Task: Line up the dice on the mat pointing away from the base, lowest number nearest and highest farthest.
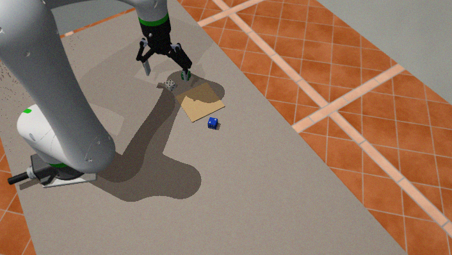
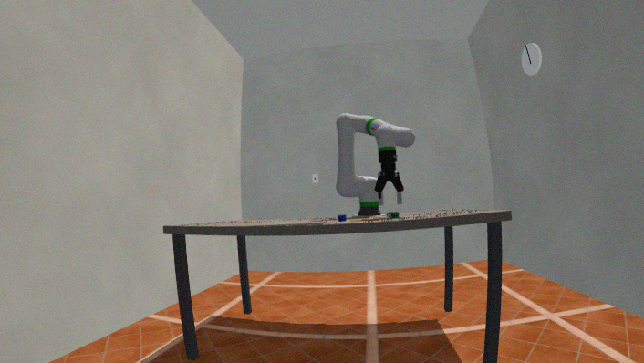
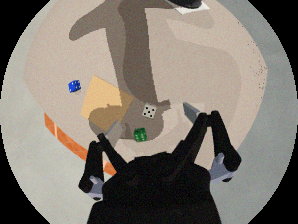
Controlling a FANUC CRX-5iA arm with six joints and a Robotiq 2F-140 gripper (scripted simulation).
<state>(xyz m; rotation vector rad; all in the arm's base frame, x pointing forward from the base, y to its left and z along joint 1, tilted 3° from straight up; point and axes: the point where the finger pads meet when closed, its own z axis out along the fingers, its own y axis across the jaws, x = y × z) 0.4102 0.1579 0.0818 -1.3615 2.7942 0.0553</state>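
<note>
The tan mat (image 1: 200,110) (image 3: 100,97) lies flat on the table, partly in shadow. A white die (image 1: 170,84) (image 3: 149,111) lies off the mat beside its corner; its top seems to show five. A green die (image 1: 188,75) (image 2: 393,214) (image 3: 140,135) lies off the mat near the white one, partly behind a finger in the top view. A blue die (image 1: 212,123) (image 2: 342,218) (image 3: 74,86) lies off the mat's opposite side. The green and blue top numbers are too small to tell surely. My gripper (image 1: 166,77) (image 2: 390,202) (image 3: 151,117) is open and empty, above the table near the white and green dice.
The robot's base (image 1: 68,174) (image 2: 368,210) stands on the same table (image 1: 256,192) (image 2: 283,230). The table's long edge runs beyond the mat and the dice, with tiled floor (image 1: 336,154) below. The arm's shadow falls across the white die and part of the mat.
</note>
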